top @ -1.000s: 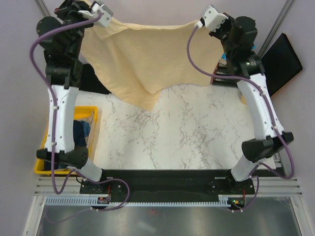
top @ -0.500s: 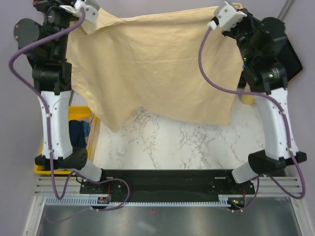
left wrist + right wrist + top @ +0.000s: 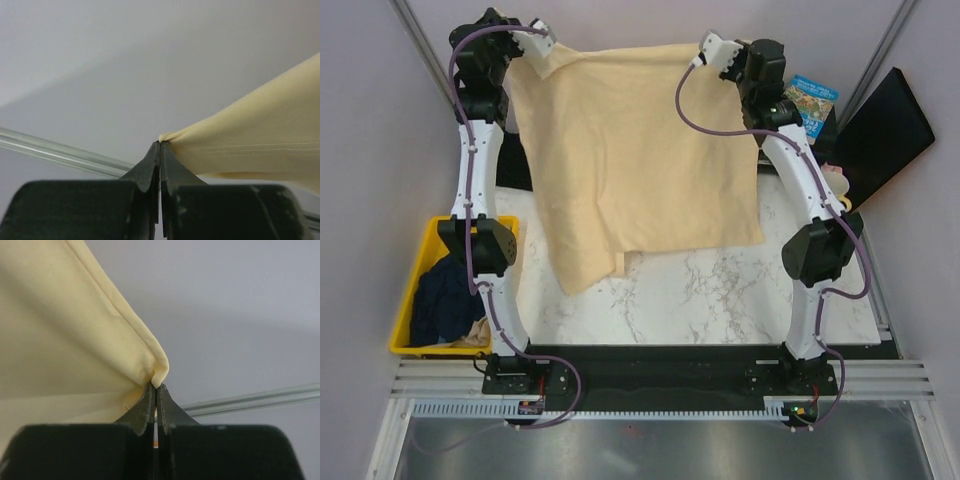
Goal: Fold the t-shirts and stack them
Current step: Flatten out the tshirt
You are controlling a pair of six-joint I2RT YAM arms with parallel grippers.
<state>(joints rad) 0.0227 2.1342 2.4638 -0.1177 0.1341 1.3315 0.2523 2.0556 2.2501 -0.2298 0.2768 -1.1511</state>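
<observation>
The large cream-yellow t-shirt point(image 3: 630, 160) hangs spread between both grippers, high over the far half of the marble table point(image 3: 700, 290); its lower edge trails toward the table's middle. My left gripper point(image 3: 542, 47) is shut on the shirt's top left corner, seen in the left wrist view point(image 3: 161, 142) with the cloth point(image 3: 250, 140) running right. My right gripper point(image 3: 705, 52) is shut on the top right corner, seen in the right wrist view point(image 3: 156, 386) with the cloth point(image 3: 65, 340) at left. A dark navy shirt point(image 3: 445, 300) lies in the yellow bin. The black shirt is partly seen between my left arm and the cream shirt.
A yellow bin point(image 3: 410, 345) stands at the table's left edge. A black panel point(image 3: 885, 125) leans at the right, with a colourful box point(image 3: 812, 100) beside the right arm. Grey walls and frame posts surround the far side.
Both arms have moved down and away from the camera, lowering the cream shirt. The shirt now hangs narrower, its lower edge further toward the near side of the table.
</observation>
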